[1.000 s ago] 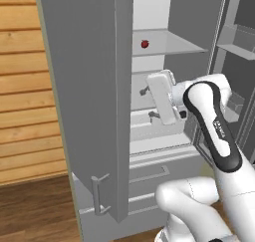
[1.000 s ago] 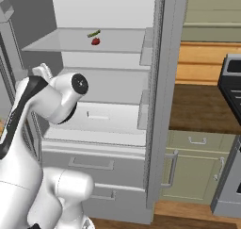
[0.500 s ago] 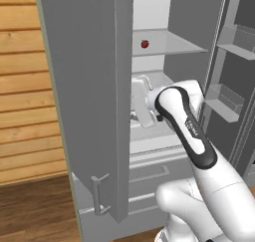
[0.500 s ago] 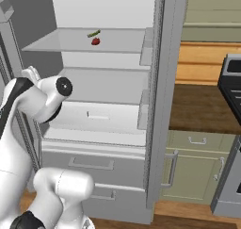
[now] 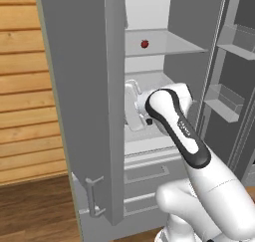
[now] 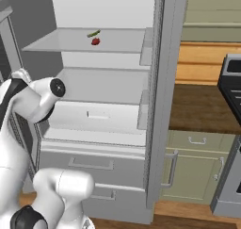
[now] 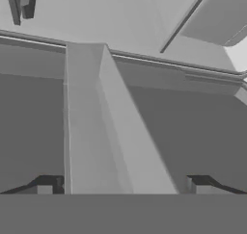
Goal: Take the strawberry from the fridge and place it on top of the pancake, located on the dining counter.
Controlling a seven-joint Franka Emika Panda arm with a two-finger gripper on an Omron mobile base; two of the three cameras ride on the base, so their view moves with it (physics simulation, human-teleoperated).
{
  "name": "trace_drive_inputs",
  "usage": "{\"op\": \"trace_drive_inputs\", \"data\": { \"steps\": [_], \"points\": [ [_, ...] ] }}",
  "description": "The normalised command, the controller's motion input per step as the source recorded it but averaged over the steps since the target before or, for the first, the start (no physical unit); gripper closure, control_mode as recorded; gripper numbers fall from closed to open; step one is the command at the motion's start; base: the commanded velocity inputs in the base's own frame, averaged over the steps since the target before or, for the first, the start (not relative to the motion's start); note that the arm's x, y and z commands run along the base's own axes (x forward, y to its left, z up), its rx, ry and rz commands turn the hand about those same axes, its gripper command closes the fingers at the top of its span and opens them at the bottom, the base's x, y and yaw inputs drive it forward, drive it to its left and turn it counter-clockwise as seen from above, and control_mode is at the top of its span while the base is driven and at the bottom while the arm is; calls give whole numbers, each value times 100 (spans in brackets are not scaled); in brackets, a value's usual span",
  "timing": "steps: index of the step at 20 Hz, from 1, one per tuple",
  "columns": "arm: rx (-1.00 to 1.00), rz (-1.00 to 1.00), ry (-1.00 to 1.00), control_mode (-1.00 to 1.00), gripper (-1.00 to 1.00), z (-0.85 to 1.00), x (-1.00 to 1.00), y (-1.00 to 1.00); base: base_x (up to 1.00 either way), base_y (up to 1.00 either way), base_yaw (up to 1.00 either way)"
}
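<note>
A wall of horizontal wooden planks (image 5: 25, 86) stands to the left above a dark wooden floor (image 5: 35, 206). To the right, pale green cabinets (image 6: 195, 169) with bar handles sit under a brown counter (image 6: 197, 108), beside a dark stove (image 6: 230, 129).

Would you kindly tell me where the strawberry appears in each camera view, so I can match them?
Left base view: strawberry at upper centre, on the clear shelf.
Right base view: upper left of centre, beside a small yellow-green item.
Hand view: not in it.
Shared landmark: that clear shelf in the fridge.
</note>
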Motion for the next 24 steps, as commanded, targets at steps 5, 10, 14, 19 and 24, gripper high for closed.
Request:
{"op": "trace_drive_inputs", "data": {
  "steps": [5,10,14,19,24],
  "points": [
    [-5,7,0,-100,-100,-1,-16,72,0,0,0],
    [-5,4,0,-100,-100,0,-13,72,0,0,0],
    [-2,1,0,-100,-100,0,-4,51,0,0,0],
    [0,0,0,-100,-100,0,0,11,0,0,0],
    [-1,0,0,-100,-100,2,-1,-33,0,0,0]
  ]
}}
